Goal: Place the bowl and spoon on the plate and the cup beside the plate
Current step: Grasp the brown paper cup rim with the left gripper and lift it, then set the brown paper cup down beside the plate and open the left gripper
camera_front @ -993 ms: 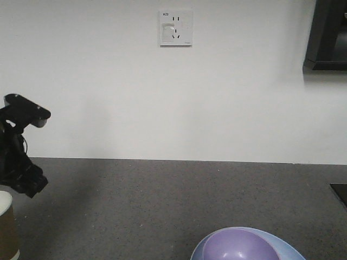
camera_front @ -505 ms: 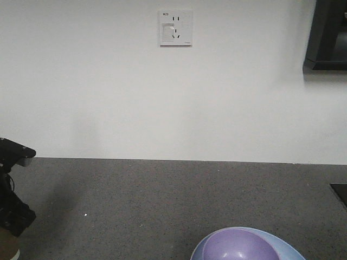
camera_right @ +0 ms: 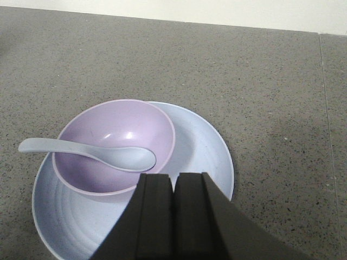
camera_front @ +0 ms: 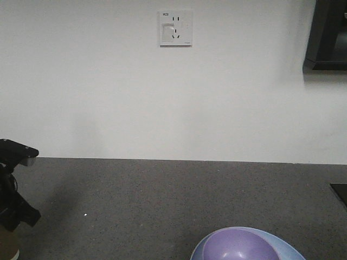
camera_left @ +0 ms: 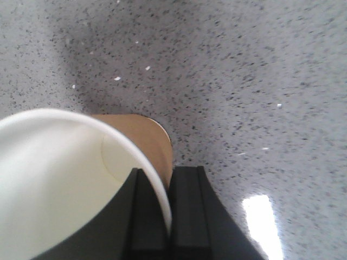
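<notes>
The brown paper cup (camera_left: 145,142) stands on the grey counter at the far left, its base showing low in the front view (camera_front: 7,248). My left gripper (camera_left: 169,180) is shut on the cup's white rim, one finger inside and one against the outer wall. The lavender bowl (camera_right: 111,132) sits on the pale blue plate (camera_right: 209,154), toward its left side. The spoon (camera_right: 92,154) lies in the bowl with its handle sticking out over the left rim. My right gripper (camera_right: 174,181) hovers over the plate's near edge, shut and holding nothing. Bowl (camera_front: 238,246) and plate (camera_front: 290,252) show at the front view's bottom edge.
A white wall with a power socket (camera_front: 175,28) rises behind the speckled grey counter (camera_front: 162,195). A dark fixture (camera_front: 328,35) hangs at the upper right. A black object (camera_front: 340,192) sits at the counter's right edge. A seam (camera_right: 324,108) runs through the counter right of the plate.
My left arm has dropped down and leftward onto the cup, covering its top; it is still moving. Bowl and plate stay put.
</notes>
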Motion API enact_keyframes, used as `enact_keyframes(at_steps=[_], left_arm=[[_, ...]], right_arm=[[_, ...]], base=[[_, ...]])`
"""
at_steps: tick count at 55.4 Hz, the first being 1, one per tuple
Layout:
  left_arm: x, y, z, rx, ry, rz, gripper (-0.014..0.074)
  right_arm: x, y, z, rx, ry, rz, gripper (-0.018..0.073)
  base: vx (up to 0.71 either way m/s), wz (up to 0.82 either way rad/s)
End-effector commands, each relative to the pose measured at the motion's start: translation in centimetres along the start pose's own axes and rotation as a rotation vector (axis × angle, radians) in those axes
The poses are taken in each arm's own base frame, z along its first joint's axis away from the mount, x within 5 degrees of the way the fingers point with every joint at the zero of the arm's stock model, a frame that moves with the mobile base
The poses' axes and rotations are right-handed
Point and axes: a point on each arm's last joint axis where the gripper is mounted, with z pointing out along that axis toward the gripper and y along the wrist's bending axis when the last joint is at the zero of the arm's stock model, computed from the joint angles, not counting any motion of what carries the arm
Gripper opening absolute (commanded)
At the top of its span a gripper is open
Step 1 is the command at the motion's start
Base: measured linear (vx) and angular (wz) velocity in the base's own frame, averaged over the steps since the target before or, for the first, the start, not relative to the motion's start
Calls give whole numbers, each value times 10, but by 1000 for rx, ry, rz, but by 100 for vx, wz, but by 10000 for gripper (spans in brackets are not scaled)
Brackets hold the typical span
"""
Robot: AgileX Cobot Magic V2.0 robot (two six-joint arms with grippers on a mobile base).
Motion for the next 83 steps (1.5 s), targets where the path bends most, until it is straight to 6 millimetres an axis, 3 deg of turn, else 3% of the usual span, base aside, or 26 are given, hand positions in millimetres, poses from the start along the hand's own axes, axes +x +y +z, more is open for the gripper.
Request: enact_keyframes(at_steps=[1,12,23,35,43,62,83], left_arm=[[-6,-10,-50,10,-176,27,-6],[-20,-52,-103,55,-316,155,-6],[-31,-115,-128,139,-406,349,-6],[-42,-179,-119,226,-387,496,-6],[-48,-203,-105,236,-352,546,-6],[-58,-225,-69,268,-257,562,-6],[-62,-235,-48,295,-204,564,23]], right_arm=[[-16,-1,-5,20,-107,-3,-9],[-16,-1,-5,20,-106,-3,-9],[-15,-1,-5,19,-105,-3,-9],[-15,-1,-5,17,-97,-3,-9],[-15,-1,-5,16,-95,-3,-9],[-13,0,-5,12,-75,-7,-9],[-13,0,-5,12,-75,-7,-9]], base=[[0,0],[0,0],[0,0],[0,0],[0,0],[0,0],[0,0]])
